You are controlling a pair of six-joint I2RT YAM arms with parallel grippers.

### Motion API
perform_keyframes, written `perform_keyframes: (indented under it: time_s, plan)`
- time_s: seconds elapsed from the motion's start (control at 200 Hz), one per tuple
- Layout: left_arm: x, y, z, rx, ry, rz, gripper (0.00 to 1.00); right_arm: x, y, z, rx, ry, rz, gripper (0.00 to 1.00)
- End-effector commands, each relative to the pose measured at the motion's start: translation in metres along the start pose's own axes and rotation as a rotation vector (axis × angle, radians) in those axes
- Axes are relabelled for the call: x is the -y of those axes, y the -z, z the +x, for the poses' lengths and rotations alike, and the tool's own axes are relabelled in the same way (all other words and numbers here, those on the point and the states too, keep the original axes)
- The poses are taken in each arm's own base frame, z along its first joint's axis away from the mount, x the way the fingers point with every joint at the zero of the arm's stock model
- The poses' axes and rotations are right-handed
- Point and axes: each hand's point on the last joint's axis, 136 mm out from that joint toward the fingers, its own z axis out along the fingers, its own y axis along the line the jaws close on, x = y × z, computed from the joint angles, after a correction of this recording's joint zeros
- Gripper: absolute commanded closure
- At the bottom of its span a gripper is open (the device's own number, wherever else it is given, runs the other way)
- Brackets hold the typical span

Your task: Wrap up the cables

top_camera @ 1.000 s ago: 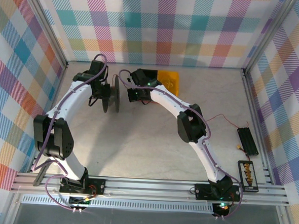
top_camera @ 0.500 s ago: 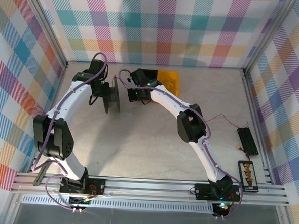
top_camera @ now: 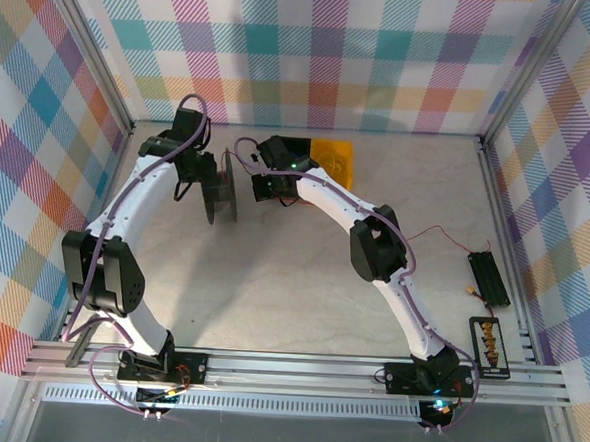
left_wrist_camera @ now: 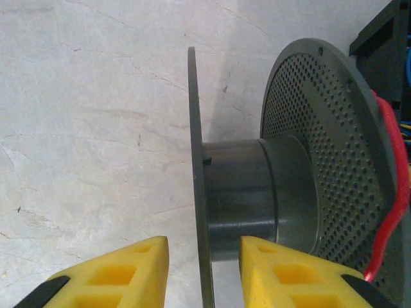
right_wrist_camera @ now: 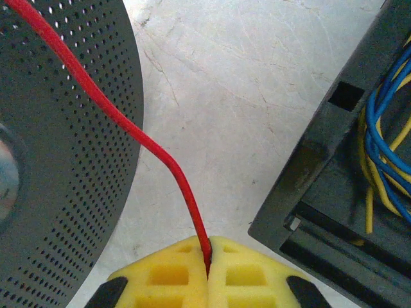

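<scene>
The black spool [left_wrist_camera: 244,186] stands on edge on the table, seen edge-on from above [top_camera: 221,184]. My left gripper [left_wrist_camera: 204,256] is open, its yellow fingers [left_wrist_camera: 138,266] straddling the spool's thin flange with a gap on each side. In the top view the left gripper [top_camera: 203,180] sits just left of the spool. The cable [right_wrist_camera: 128,125], a thin red wire, runs across the perforated flange [right_wrist_camera: 64,160] and down into my right gripper [right_wrist_camera: 209,260], which is shut on it. The same cable [left_wrist_camera: 395,160] curves round the perforated flange's far rim. The right gripper [top_camera: 251,185] is just right of the spool.
A black box [right_wrist_camera: 347,179] holding blue and yellow wires lies close to the right of the right gripper. An orange bin [top_camera: 334,159] stands to the right of it. A black battery holder [top_camera: 489,278] and a small connector tray [top_camera: 490,348] lie at the right edge.
The left gripper has opened and let go of the spool's flange, and the left arm has drawn back a little. The spool now stands edge-on. The right arm has not moved.
</scene>
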Motion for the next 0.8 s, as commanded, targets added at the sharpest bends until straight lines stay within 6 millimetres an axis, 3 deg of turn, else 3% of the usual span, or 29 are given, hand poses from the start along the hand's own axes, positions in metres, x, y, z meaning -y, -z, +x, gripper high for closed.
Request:
perform_keyframes:
  time_s: [0.0, 0.22, 0.565, 0.795]
  plan:
    - [0.002, 0.029, -0.014, 0.097, 0.016, 0.044, 0.63, -0.011, 0.018, -0.016, 0.041, 0.018, -0.013, 1.00]
    - [0.014, 0.040, -0.020, 0.144, 0.021, 0.127, 0.55, -0.012, 0.015, -0.016, 0.040, 0.014, -0.019, 1.00]
    - [0.046, 0.031, -0.018, 0.126, -0.031, 0.162, 0.52, -0.012, 0.014, -0.016, 0.036, 0.011, -0.022, 1.00]
    - [0.037, 0.019, -0.012, 0.091, -0.047, 0.079, 0.52, -0.014, 0.015, -0.017, 0.038, 0.015, -0.028, 1.00]
